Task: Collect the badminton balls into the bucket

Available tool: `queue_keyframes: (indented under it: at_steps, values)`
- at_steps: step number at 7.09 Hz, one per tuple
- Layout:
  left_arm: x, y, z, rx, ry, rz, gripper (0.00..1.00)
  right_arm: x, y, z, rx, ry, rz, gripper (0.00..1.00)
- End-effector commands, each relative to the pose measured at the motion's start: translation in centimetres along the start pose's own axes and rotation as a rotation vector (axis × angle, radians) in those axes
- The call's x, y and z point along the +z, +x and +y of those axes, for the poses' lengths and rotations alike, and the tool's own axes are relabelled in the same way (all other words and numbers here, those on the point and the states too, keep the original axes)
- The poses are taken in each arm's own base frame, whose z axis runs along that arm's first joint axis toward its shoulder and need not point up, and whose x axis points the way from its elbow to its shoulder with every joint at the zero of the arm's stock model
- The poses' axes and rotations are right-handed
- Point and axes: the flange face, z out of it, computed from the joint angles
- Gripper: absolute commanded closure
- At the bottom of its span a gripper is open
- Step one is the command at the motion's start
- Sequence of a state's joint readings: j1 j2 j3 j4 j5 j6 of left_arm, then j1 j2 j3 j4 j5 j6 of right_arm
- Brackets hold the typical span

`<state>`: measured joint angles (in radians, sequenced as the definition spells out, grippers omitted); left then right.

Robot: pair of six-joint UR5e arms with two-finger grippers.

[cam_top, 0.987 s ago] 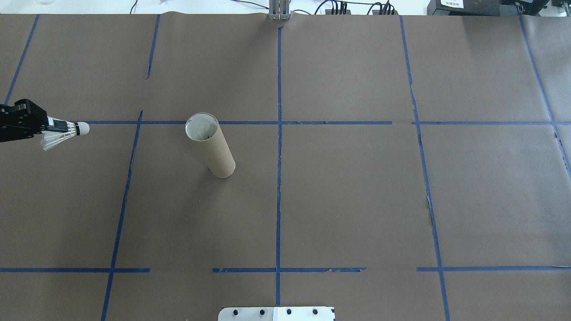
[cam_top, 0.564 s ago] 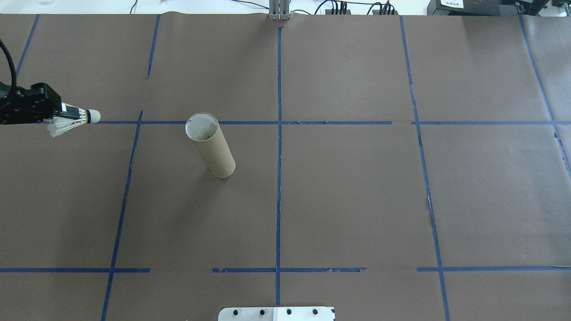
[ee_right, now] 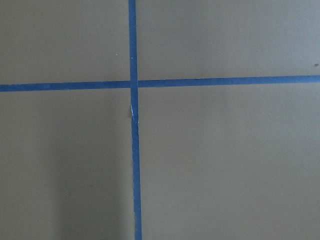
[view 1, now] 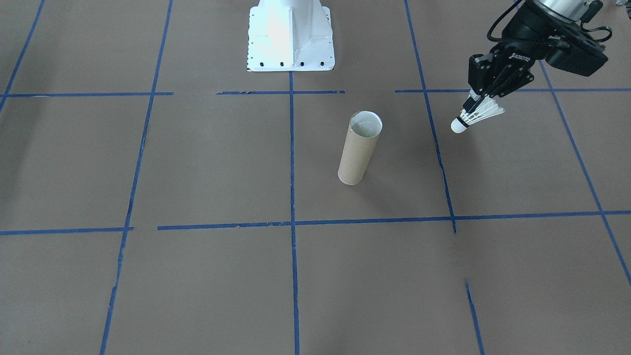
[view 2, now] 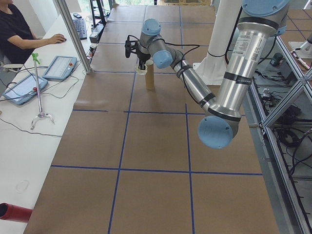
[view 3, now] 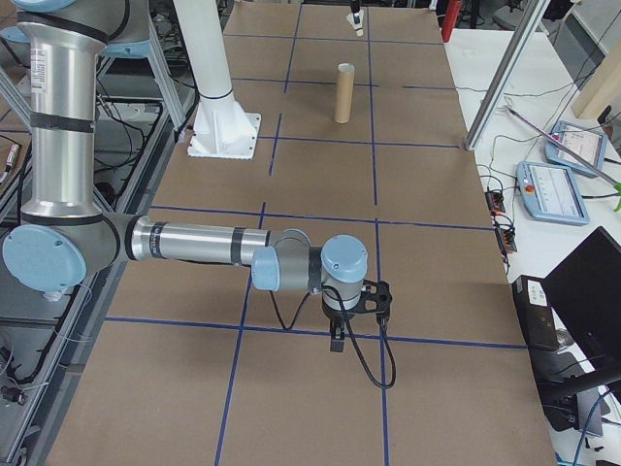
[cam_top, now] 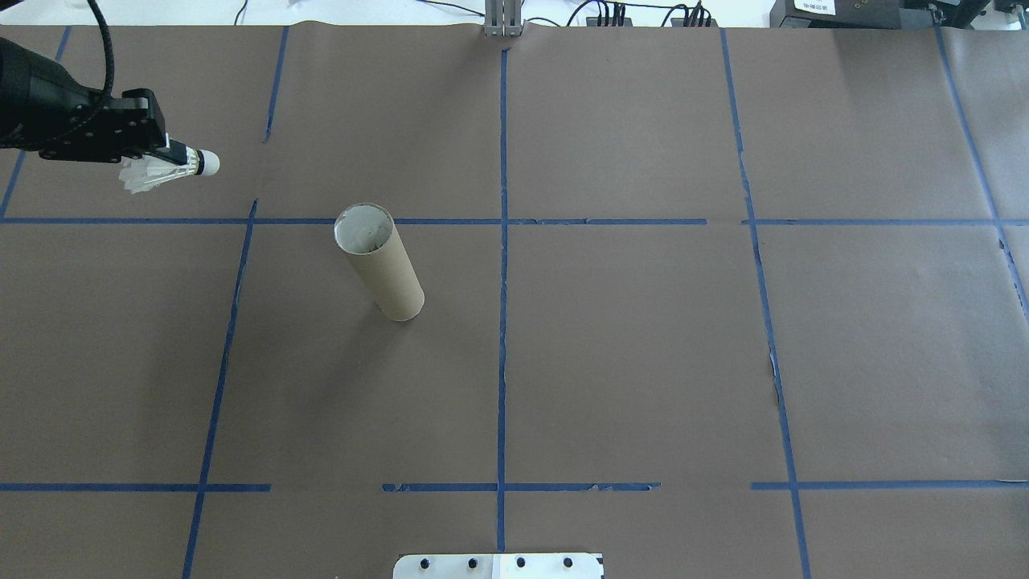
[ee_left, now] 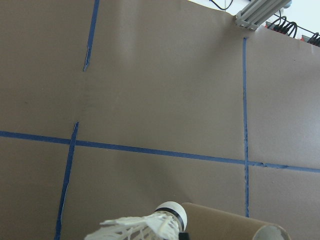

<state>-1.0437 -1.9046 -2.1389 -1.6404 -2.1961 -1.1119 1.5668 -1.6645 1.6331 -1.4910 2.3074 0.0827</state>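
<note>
Shuttlecock [cam_top: 173, 169], white-feathered, black-banded cork tip, pinched in left end effector [cam_top: 165, 151], clear of tan tube [cam_top: 379, 262].

The tall tan cardboard tube [cam_top: 379, 261] stands upright on the paper-covered tabletop [cam_top: 643, 338], left of its centre line. The small white feathered shuttlecock [cam_top: 165, 169] hangs above the tabletop, well apart to the tube's left and farther back, in the left gripper [cam_top: 178, 154].

In the side view the right gripper [view 3: 336, 342] is plain to see, its jaws empty
</note>
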Motion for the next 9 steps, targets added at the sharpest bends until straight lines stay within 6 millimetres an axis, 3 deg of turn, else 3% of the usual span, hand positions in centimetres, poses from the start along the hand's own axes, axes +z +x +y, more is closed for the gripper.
queue_keyframes:
  at_steps: [1,2,4,7,9]
  values:
    - [-1.0,5.6,-1.8,0.059,0.026,-0.146,1.00,-0.1,0.0,0.0,0.000,0.001,0.000,0.00]
    - [-0.5,7.8,-0.8,0.093,0.009,-0.128,1.00,0.0,0.0,0.0,-0.001,0.000,0.000,0.00]
    - [1.0,9.3,0.5,0.161,-0.002,-0.168,1.00,0.0,0.0,0.0,-0.002,0.000,0.000,0.00]
    - [0.9,15.3,3.0,0.224,-0.039,-0.335,1.00,0.0,0.0,0.0,-0.001,0.000,0.000,0.00]
    - [3.7,18.5,4.3,0.293,-0.071,-0.410,1.00,0.1,0.0,0.0,0.000,-0.001,-0.001,0.00]
